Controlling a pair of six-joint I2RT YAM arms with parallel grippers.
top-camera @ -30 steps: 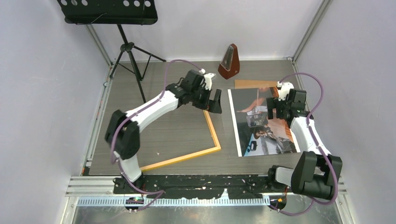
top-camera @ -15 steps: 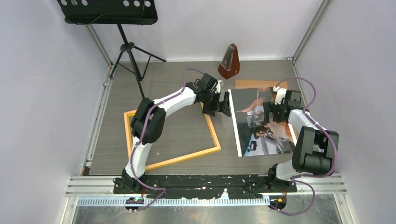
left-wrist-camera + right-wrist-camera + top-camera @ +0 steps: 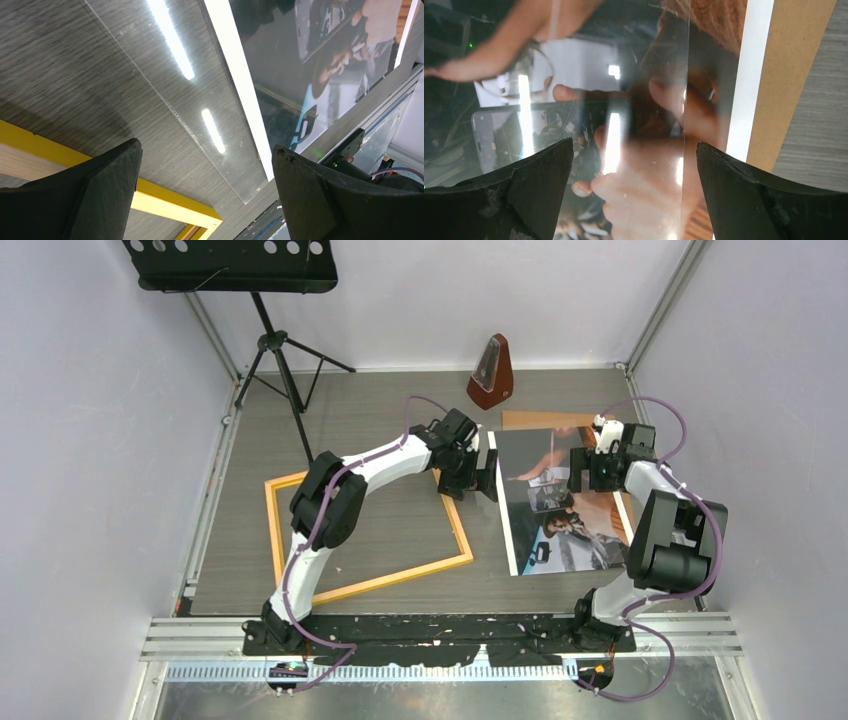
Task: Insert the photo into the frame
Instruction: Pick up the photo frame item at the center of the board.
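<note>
The photo [image 3: 562, 525] lies flat on the right half of the table [image 3: 370, 420], face up, its long sides running from near to far. A brown board [image 3: 530, 420] shows from under its far edge. The frame [image 3: 459, 530] lies flat to the left of the photo, turned a little askew, with bare table inside it. Its right strip is just beside the photo's left border but apart from it.

The left gripper [image 3: 472, 483] is above the gap between the frame's far right corner and the photo's left edge. Its fingers are spread wide and pinch nothing. In the left wrist view, that gripper [image 3: 206, 150] looks down on the table. The yellow strip of the frame [image 3: 165, 205] is by one finger and the photo [image 3: 300, 75] is beyond the other. A clear sheet [image 3: 195, 90] lies over the photo's white border and reaches out onto the table, catching streaks of light.

The right gripper [image 3: 592, 478] is over the far right part of the photo, also spread wide with nothing between its fingers. From the right wrist, that gripper [image 3: 634, 146] faces the photo [image 3: 574, 100], with the board [image 3: 784, 90] past the white border.

A metronome [image 3: 491, 372] stands at the far edge, and a music stand [image 3: 230, 265] stands in the far left corner.
</note>
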